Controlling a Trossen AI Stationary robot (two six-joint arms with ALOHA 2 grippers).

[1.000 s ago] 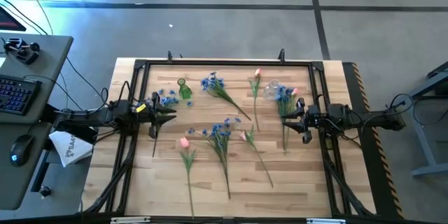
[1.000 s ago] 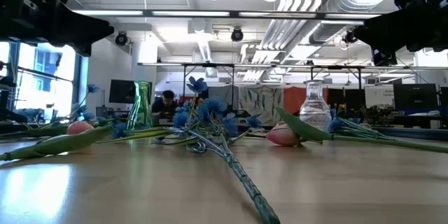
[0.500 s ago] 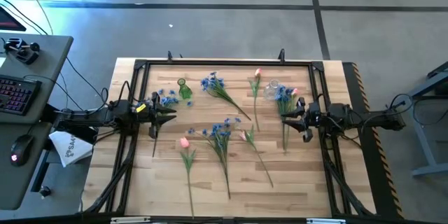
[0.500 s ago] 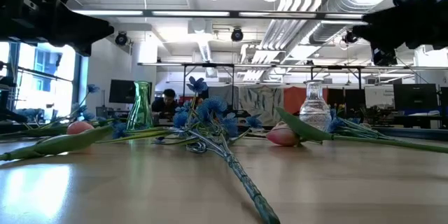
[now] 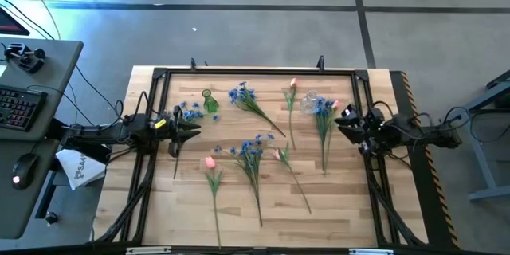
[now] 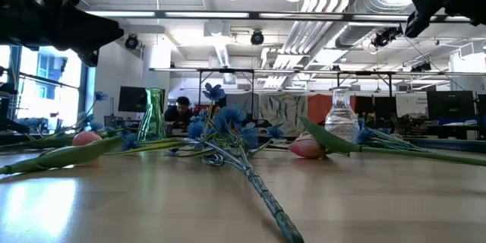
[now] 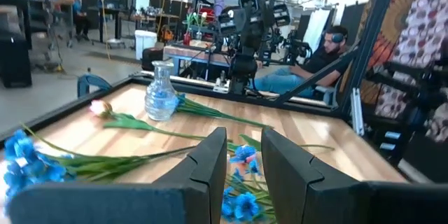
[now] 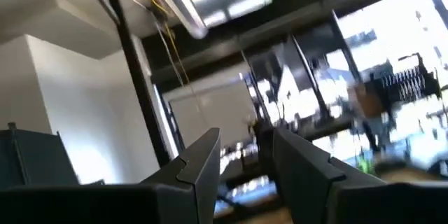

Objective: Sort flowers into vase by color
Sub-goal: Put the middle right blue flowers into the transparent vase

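Observation:
Several flowers lie flat on the wooden table (image 5: pixel 351 207): blue clusters (image 5: pixel 253 150), (image 5: pixel 244 95), (image 5: pixel 323 110), (image 5: pixel 190 111) and pink buds (image 5: pixel 210 162), (image 5: pixel 293 84), (image 5: pixel 280 154). A small green vase (image 5: pixel 209 102) stands far left and a clear vase (image 5: pixel 309 100) far right; both show in the low view, green vase (image 6: pixel 152 114) and clear vase (image 6: pixel 341 118). My left gripper (image 5: pixel 188 130) hovers open beside the blue cluster near the green vase. My right gripper (image 5: pixel 344 124) is open, raised near the right side, its wrist view tipped up at the ceiling.
A black frame (image 5: pixel 255 71) borders the table. In the left wrist view a blue cluster (image 7: pixel 241 155) shows between my fingers, with the clear vase (image 7: pixel 159 98) beyond and a seated person (image 7: pixel 329 52) behind the table. A desk with a keyboard (image 5: pixel 20 105) stands to the left.
My right gripper has drawn back toward the table's right edge, risen and tipped upward; its arm now sits higher in the low view. The flowers and vases lie as before.

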